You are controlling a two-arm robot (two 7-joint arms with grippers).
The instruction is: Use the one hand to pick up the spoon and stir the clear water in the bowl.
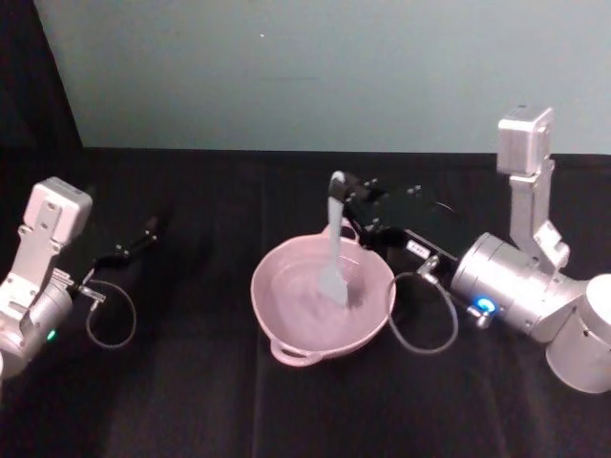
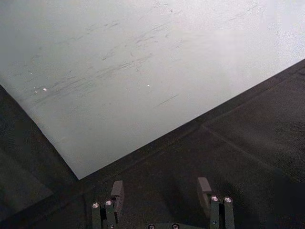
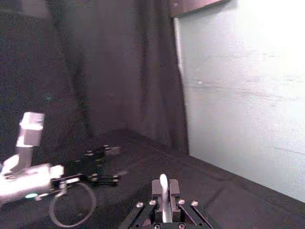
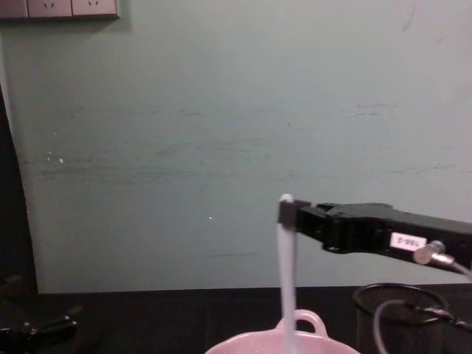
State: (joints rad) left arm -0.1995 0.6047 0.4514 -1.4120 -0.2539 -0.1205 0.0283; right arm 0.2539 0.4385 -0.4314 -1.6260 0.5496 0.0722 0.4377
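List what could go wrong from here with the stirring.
The right hand pinches the spoon only near its top end, so it may pivot or slip. The spoon's head is down inside the bowl; a wide sweep could hit its wall, shifting it or slopping water. The left hand lies parked far left.

Pale green wall (image 1: 286, 67) across the top; white sockets (image 4: 59, 7) upper left in the chest view; black curtain (image 1: 29, 76) far left; black-clothed surface (image 1: 191, 401) below.

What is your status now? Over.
Right gripper shut on spoon, above bowl. Spoon near upright, head down in bowl. Left gripper open, parked at left. Mesh cup right of bowl, apart from spoon.
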